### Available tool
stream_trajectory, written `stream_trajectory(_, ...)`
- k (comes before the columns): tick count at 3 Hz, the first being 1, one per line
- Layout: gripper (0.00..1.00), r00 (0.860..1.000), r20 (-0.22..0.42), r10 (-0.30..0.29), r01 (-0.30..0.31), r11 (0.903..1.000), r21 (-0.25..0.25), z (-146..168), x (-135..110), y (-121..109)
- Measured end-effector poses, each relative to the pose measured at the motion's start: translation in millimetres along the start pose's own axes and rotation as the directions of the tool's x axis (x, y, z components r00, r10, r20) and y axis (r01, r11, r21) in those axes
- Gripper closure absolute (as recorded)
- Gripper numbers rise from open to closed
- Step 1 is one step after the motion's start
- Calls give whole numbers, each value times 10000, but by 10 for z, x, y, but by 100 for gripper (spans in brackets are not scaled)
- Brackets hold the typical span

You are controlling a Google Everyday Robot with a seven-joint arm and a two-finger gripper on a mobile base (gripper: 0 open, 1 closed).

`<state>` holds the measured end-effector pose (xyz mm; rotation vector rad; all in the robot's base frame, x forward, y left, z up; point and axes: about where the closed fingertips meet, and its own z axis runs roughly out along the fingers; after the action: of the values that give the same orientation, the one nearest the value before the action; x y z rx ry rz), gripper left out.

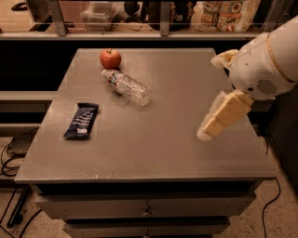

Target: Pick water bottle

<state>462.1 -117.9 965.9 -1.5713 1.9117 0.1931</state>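
**Tool at the desk's 3 o'clock edge, water bottle lying at 11 o'clock**

The grey desk [153, 148] carries 3 things. The water bottle [126, 87] lies on its side in the 11 o'clock part of the top. It is clear and ribbed. Its capped end points toward 10 o'clock and its base toward 4 o'clock. Nothing grips it. A red apple [110, 58] stands upright just beside the cap, further toward 11 o'clock, near the far edge. A dark blue snack bar [82, 121] lies flat at 9 o'clock, well apart from the bottle, with its long side running roughly 12 to 6.

The tool [207, 132] hangs over the desk's 3 o'clock edge, well apart from the bottle. It is tan and slants down toward 7 o'clock from the white arm [267, 60], which enters from the right. It carries nothing, and it is set wide.

Below the top, at 6 o'clock, 1 drawer front [146, 207] shows a small handle. Cables [9, 158] lie on the floor off the 8 o'clock corner. Beyond 12 o'clock, a shelf holds printed packages [228, 9].
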Motion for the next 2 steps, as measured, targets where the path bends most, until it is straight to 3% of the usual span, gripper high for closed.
stream_trajectory(2, 0, 9912, 951, 923, -874, 9946, -552, 598, -192, -441)
